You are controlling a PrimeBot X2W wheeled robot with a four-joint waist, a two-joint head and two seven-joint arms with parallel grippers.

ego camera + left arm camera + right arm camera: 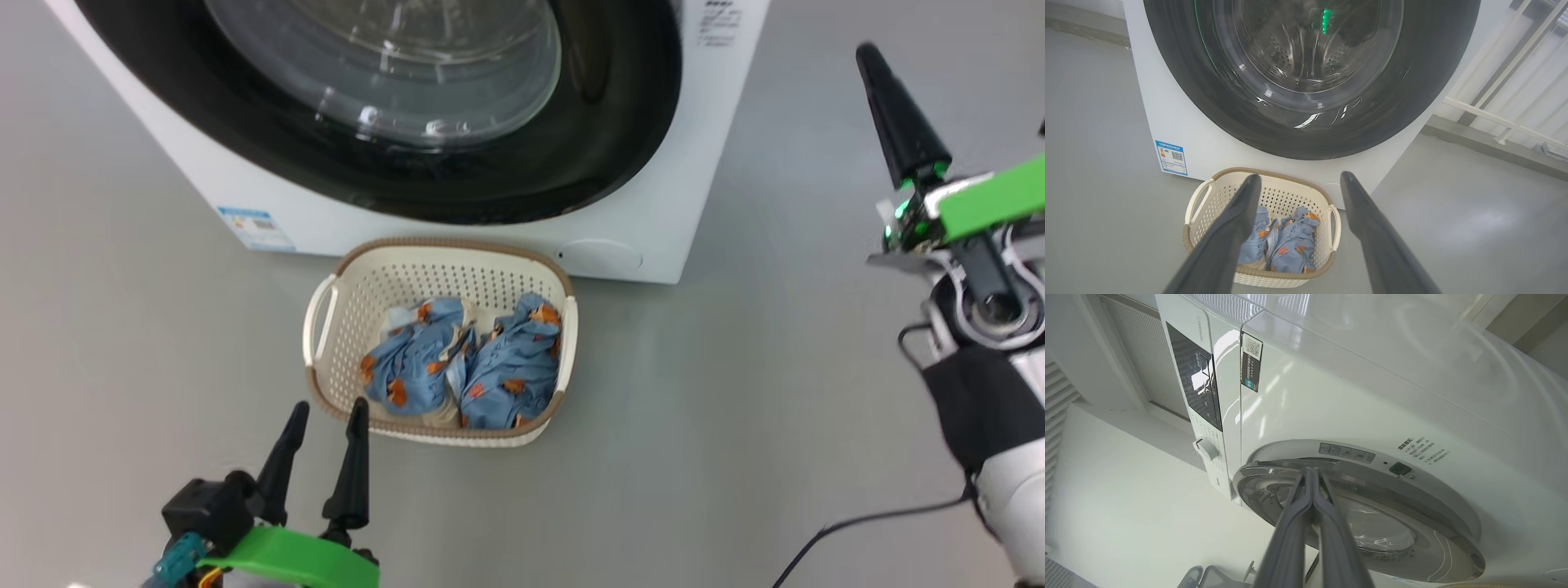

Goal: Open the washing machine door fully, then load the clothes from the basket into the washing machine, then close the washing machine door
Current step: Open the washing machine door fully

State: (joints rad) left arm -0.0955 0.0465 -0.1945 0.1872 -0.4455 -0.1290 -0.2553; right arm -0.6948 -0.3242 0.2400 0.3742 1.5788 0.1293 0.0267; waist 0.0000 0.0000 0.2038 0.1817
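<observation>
The white washing machine (702, 163) fills the top of the head view, its glossy black door (588, 155) facing me. In the right wrist view the door (1372, 531) stands slightly ajar, with the latch socket on the white front exposed. The cream basket (449, 243) sits on the floor against the machine and holds the two blue bear-print clothes (482, 367). My left gripper (328, 408) is open and empty just before the basket's near-left corner. My right gripper (869, 61) is shut on nothing, raised to the machine's right, its tips (1312, 470) pointing at the door's edge.
Grey floor (735, 408) surrounds the basket at the front and sides. A blue label (255, 227) marks the machine's lower left front. A black cable (857, 523) trails by my right arm. A white railing (1515, 102) stands right of the machine.
</observation>
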